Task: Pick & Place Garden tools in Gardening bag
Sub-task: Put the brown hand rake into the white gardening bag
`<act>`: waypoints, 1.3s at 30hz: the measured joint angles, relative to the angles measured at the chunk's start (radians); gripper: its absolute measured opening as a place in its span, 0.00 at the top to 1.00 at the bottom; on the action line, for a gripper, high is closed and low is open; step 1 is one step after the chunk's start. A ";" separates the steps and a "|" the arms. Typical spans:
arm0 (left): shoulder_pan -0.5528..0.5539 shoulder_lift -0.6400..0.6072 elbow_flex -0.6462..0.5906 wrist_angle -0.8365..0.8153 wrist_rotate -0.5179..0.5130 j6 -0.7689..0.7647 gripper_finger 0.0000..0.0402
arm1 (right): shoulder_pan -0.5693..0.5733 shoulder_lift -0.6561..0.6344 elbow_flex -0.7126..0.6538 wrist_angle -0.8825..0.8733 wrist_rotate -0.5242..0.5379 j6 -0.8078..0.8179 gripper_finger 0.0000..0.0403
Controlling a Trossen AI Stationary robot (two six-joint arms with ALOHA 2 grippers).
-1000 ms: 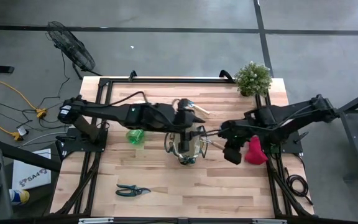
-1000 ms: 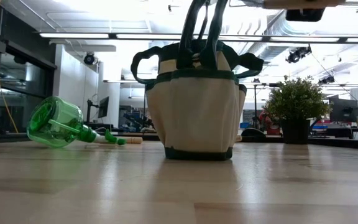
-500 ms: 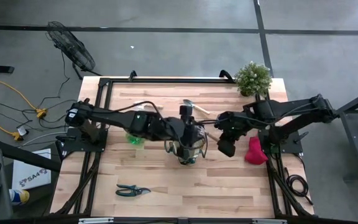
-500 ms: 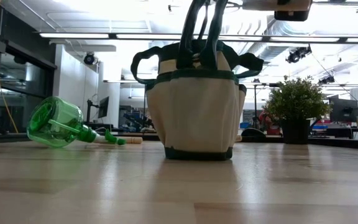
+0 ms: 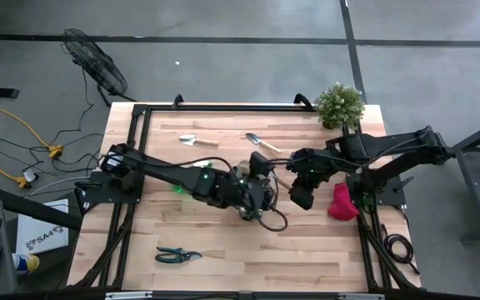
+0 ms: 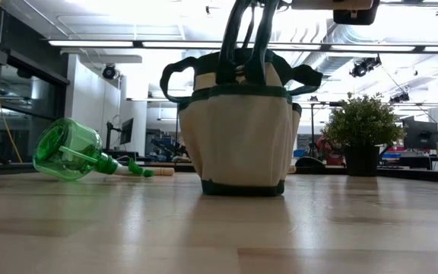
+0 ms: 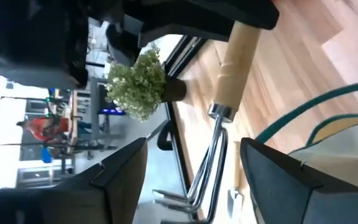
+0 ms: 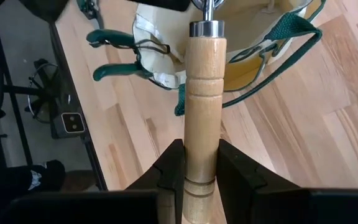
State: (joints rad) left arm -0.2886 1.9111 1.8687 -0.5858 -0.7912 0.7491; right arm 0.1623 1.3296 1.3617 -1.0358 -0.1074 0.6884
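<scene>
Currently in hand: hand rake (image 8: 202, 93), held roughly level above the bag, metal neck pointing toward the left gripper; its tines show in the left wrist view, and they are still outside the bag.
Bag: gardening bag (image 6: 240, 129) stands upright at mid-table, loop handles raised, largely covered by the left arm from above.
Right gripper (image 8: 201, 155): at 3 o'clock from the bag, just beside it, fingers clamped on the rake's handle.
Left gripper (image 7: 194, 186): directly over the bag, fingers spread wide with the rake passing between them, apparently untouched.
Spray bottle (image 6: 71, 150): on its side at 9 o'clock, near the bag.
Trowels: one (image 5: 197, 141) at 11 o'clock, the other (image 5: 261, 143) at 12 o'clock, both flat on the table.
Pruners (image 5: 177, 255): at 7 o'clock, well apart, near the front edge.
Red glove (image 5: 340, 202): at 3 o'clock, beyond the right gripper.
Potted plant (image 5: 340, 104): at 1 o'clock, far corner; not part of the job.
Progress: early, by my judgement; the rake is about to pass to the left gripper but not let go, and five tools lie outside. What the bag already holds cannot be seen.
</scene>
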 joint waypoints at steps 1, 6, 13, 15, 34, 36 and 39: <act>0.000 0.006 0.001 0.009 -0.004 0.008 0.37 | 0.000 0.000 0.000 0.002 0.000 0.000 0.86; 0.000 0.022 0.000 0.005 -0.054 0.014 0.38 | 0.000 0.000 0.000 0.003 -0.001 0.001 0.86; 0.001 0.020 0.001 0.007 -0.055 0.014 0.58 | 0.001 0.000 0.000 0.012 -0.004 0.000 0.86; 0.001 0.020 0.001 0.001 -0.051 0.013 0.65 | 0.001 0.000 0.000 0.013 -0.006 0.000 0.86; 0.000 0.020 -0.002 -0.113 -0.001 -0.155 0.88 | 0.001 -0.002 0.000 0.020 -0.015 -0.003 0.86; 0.000 0.020 -0.002 -0.112 -0.002 -0.157 0.88 | 0.001 -0.002 0.000 0.020 -0.016 -0.003 0.86; 0.000 0.020 -0.002 -0.112 0.000 -0.171 0.88 | 0.001 -0.002 0.000 0.020 -0.018 -0.003 0.86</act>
State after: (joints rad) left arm -0.2890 1.9308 1.8671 -0.6975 -0.7914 0.5786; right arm 0.1631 1.3279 1.3617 -1.0161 -0.1251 0.6849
